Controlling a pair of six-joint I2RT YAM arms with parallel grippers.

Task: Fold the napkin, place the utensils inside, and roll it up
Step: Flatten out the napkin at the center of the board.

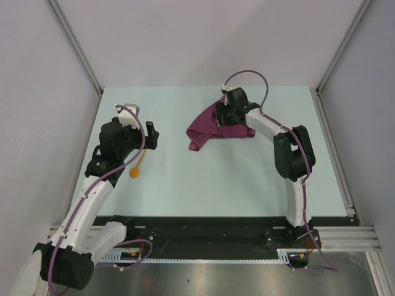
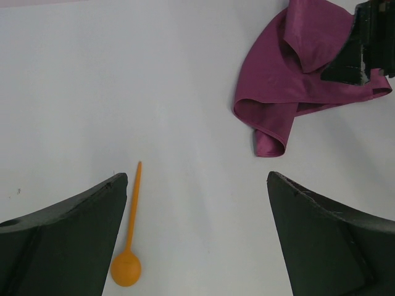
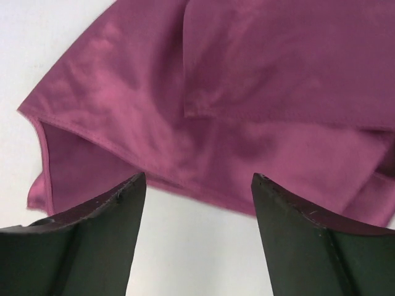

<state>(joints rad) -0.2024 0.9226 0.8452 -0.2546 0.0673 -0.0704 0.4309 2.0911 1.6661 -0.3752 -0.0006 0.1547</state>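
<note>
The plum napkin [image 1: 210, 131] lies crumpled and partly folded over itself at the back middle of the table. It also shows in the left wrist view [image 2: 290, 80] and fills the right wrist view [image 3: 247, 105]. My right gripper [image 1: 226, 115] hovers over its right part, open [image 3: 199, 176], with the cloth's near edge just at the fingertips and bare table between them. The orange spoon [image 1: 136, 169] lies on the left of the table. Its bowl faces the near side, beside my left finger [image 2: 131, 228]. My left gripper [image 1: 150, 136] is above it, wide open [image 2: 197, 176] and holding nothing.
The pale green tabletop [image 1: 203, 185] is boxed in by grey walls on the left, back and right. A metal rail [image 1: 336, 160] runs along its right edge. A black strip [image 1: 203, 237] with both arm bases spans the near edge.
</note>
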